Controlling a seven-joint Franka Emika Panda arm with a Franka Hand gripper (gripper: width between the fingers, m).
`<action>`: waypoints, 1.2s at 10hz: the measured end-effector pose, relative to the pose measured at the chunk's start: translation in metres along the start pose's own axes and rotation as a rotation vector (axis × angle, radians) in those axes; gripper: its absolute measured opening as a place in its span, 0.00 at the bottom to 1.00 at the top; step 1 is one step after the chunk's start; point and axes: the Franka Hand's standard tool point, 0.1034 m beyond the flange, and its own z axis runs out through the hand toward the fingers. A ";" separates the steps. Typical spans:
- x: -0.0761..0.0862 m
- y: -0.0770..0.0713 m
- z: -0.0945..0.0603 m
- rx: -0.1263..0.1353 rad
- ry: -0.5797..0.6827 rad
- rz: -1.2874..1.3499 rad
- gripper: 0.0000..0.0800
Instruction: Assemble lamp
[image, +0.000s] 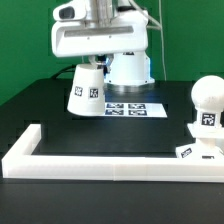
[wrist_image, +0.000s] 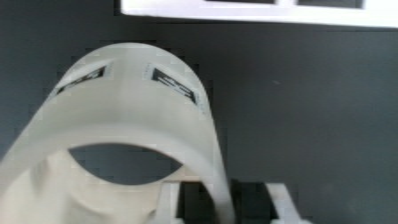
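My gripper (image: 90, 66) is shut on the rim wall of the white cone shade (image: 85, 92) and holds it tilted over the black table at the exterior view's left, near the marker board (image: 126, 107). In the wrist view the shade (wrist_image: 134, 110) fills the left and middle of the frame, its open mouth toward the camera, and my gripper (wrist_image: 219, 202) pinches its wall between the dark fingers (wrist_image: 249, 205). The rounded bulb (image: 207, 100) stands on the flat square base (image: 198, 148) at the exterior view's right, well apart from the gripper.
Long white bars (image: 110, 160) edge the table's front and left. The robot's white pedestal (image: 130, 68) stands behind the marker board, whose edge also shows in the wrist view (wrist_image: 249, 6). Black table surface (image: 120, 135) lies between the shade and the base.
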 end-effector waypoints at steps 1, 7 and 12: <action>0.013 -0.013 -0.016 0.010 -0.011 0.022 0.06; 0.057 -0.045 -0.060 -0.007 -0.037 0.142 0.06; 0.080 -0.093 -0.081 0.025 0.007 0.153 0.06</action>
